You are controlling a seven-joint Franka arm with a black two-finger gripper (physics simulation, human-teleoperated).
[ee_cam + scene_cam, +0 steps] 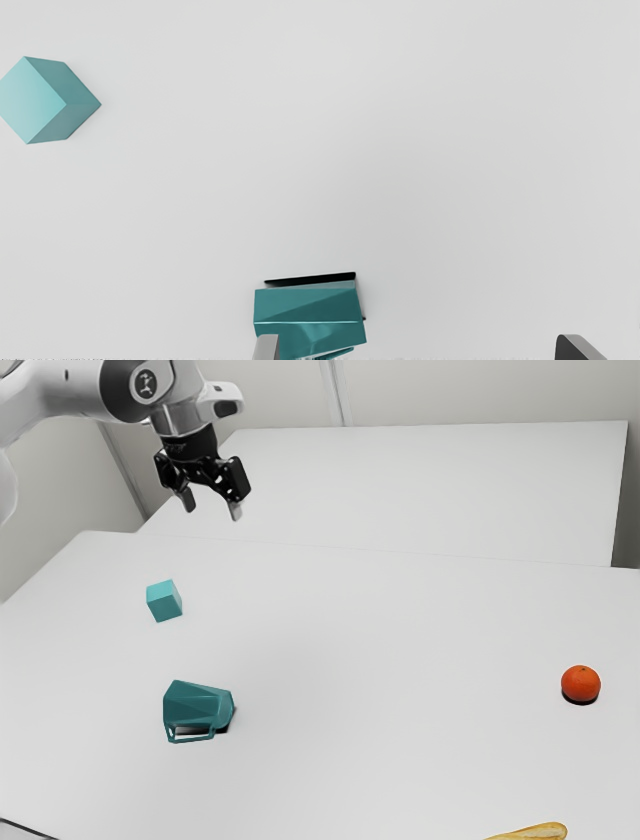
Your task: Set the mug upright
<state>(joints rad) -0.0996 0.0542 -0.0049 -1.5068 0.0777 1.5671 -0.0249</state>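
High over the table, my gripper [213,510] hangs at the exterior view's upper left, well above and apart from the mug. In the wrist view the gripper [417,345] has its two fingers wide apart, with nothing held. A teal faceted mug [197,707] lies on its side on the table, its handle toward the exterior view's bottom edge. From my hand's camera, the mug [307,312] appears partly behind one fingertip.
A light teal cube [164,601] rests on the white table [380,630], beyond the mug. An orange [580,683] sits at the exterior view's right, and a bread-like item [535,832] at its bottom edge.
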